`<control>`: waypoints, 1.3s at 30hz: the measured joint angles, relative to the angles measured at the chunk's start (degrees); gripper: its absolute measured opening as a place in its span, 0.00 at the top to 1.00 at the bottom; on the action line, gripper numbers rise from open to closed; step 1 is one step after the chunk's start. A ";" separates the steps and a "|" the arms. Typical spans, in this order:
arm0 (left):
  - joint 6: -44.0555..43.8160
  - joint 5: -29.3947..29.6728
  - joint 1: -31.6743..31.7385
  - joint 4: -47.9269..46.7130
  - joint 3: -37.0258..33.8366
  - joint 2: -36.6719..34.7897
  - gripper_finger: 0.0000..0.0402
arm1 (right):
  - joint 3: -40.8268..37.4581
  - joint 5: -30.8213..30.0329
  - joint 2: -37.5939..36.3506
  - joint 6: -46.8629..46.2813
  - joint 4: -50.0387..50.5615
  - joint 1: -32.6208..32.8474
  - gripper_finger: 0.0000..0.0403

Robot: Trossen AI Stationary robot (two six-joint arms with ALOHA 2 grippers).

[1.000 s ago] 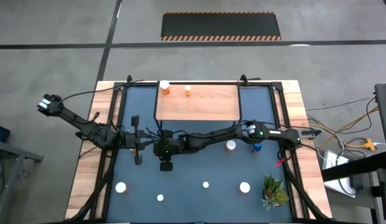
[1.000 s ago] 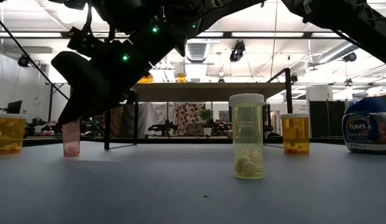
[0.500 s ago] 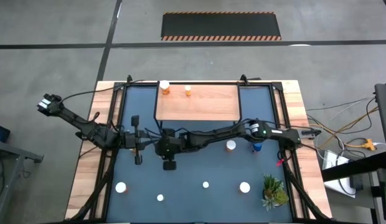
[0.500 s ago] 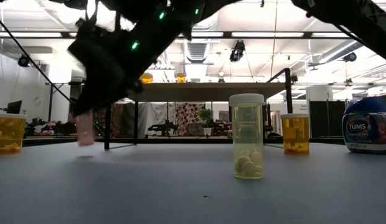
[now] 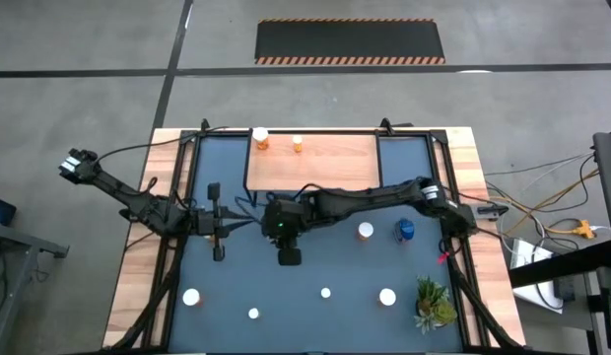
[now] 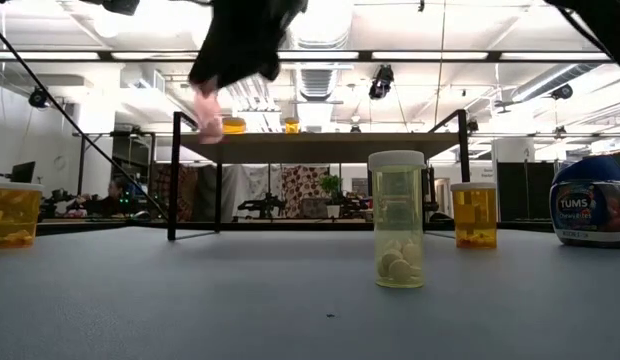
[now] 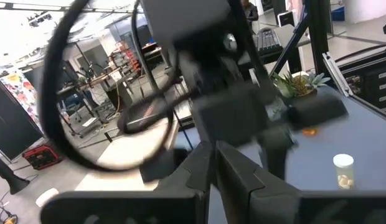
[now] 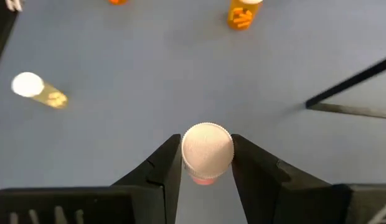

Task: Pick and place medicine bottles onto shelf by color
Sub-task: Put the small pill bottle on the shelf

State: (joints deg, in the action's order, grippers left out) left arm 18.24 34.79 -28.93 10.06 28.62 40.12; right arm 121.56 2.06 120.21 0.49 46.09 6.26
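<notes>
My right gripper is shut on a small pinkish bottle with a white cap, held high above the mat in the low view and left of centre in the high view. The wooden shelf stands at the far side, with two orange bottles on it. An orange bottle and the blue bottle stand on the mat. Several white-capped bottles stand nearer. My left gripper is shut and waits on the left. My right gripper pinches the pinkish bottle between its two fingers at the white cap, one finger on each side. The fingers come from above, pointing down. The bottle hangs below them, lifted clear of the mat, about level with the shelf board in the low view.
A pale yellow bottle, an orange one and the blue tub stand on the mat, with another orange bottle at the left. A green plant sits at the near right corner. The shelf board rests on black legs.
My right gripper has risen from the mat with the pinkish bottle and moved toward the table's right. The bottle, which stood on the mat a second ago, now hangs clear at about shelf height.
</notes>
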 joint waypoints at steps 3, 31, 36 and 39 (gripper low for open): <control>-0.04 0.00 0.00 -0.02 0.00 -0.02 0.98 | 0.00 -0.08 -3.13 -0.57 2.71 -0.25 0.72; -1.09 -0.08 -0.02 -0.05 0.00 0.13 0.98 | -12.66 2.41 -12.20 -5.42 -5.53 -22.49 0.72; -1.36 -0.07 -0.02 -0.06 0.00 0.13 0.98 | -15.26 2.50 -12.63 -6.56 -9.14 -24.35 0.70; -1.36 -0.07 -0.02 -0.07 0.00 0.24 0.98 | -15.87 1.78 -13.05 -6.65 -9.28 -24.62 0.70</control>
State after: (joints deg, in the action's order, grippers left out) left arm 16.88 34.72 -28.95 9.99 28.62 40.36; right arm 105.69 3.84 107.15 -6.15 36.81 -18.36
